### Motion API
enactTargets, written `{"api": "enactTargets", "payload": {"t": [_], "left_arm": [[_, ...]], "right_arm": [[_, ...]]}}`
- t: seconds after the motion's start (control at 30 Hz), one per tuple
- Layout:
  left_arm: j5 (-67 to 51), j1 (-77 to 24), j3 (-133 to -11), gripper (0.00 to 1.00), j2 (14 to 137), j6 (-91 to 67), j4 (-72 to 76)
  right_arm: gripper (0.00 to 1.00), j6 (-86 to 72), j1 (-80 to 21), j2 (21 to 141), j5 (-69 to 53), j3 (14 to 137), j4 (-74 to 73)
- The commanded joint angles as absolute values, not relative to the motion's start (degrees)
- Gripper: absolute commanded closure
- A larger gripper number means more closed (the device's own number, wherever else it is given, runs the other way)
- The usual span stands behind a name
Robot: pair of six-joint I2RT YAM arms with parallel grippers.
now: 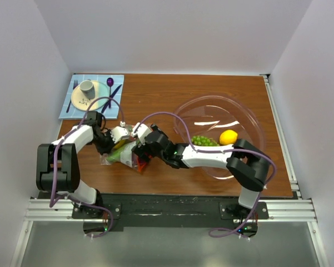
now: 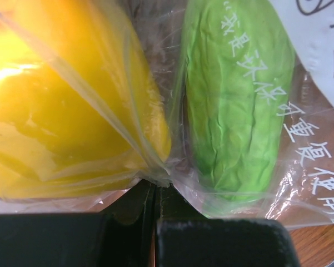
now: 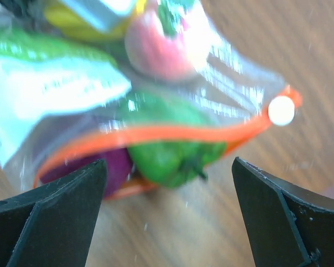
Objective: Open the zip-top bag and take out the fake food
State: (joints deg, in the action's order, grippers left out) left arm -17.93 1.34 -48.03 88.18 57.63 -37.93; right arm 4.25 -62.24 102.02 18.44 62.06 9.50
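The zip-top bag (image 1: pixel 122 156) lies on the table between my two grippers, its orange zip mouth (image 3: pixel 155 133) open toward the right wrist camera. My left gripper (image 2: pixel 155 186) is shut on a fold of the bag's plastic, with a yellow piece (image 2: pixel 61 111) and a green piece (image 2: pixel 239 111) inside, right in front of it. My right gripper (image 3: pixel 169 189) is open and empty at the bag's mouth. A green pepper (image 3: pixel 172 156) and a purple piece (image 3: pixel 114 167) sit in the mouth, a red-pink piece (image 3: pixel 161 44) deeper in. A lemon (image 1: pixel 228 137) and green grapes (image 1: pixel 203 141) lie in the bowl.
A large clear bowl (image 1: pixel 250 119) stands at the right of the table, under my right arm. A blue placemat (image 1: pixel 118 80) at the back left holds a plate with a grey cup (image 1: pixel 86 87), a fork, a purple spoon and a knife.
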Motion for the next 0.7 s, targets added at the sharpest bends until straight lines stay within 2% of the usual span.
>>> {"api": "enactTargets", "payload": {"t": [0.0,0.37,0.43,0.47,0.53,0.57,0.63,0.67], "left_arm": [[-18.19,0.88,-49.48,1.00,89.74,60.73,-38.67],[-18.81,0.88,-50.10,1.00,89.03,64.87,-43.24],[-18.46,0.88,-50.10,1.00,89.21,64.51,-42.72],[-18.46,0.97,-50.27,1.00,89.21,64.25,-42.54],[-18.46,0.97,-50.27,1.00,89.56,63.81,-42.19],[-18.46,0.88,-50.27,1.00,89.73,63.63,-42.01],[-18.46,0.97,-50.10,1.00,90.00,62.85,-41.22],[-18.37,0.88,-50.01,1.00,90.17,62.67,-41.05]], "right_arm": [[0.01,9.57,-62.31,106.60,16.97,67.05,11.79],[0.02,9.85,-59.60,113.47,11.00,74.61,8.62],[0.06,8.18,-59.50,113.03,9.76,74.79,6.69],[0.19,7.83,-59.50,112.85,8.54,74.19,6.16],[0.35,6.25,-59.50,111.19,7.65,72.69,5.89],[0.55,5.54,-59.41,110.22,7.21,70.95,5.98],[0.76,2.56,-59.50,106.12,7.21,68.92,5.98],[0.93,0.90,-59.50,104.34,7.29,66.56,6.41]]}}
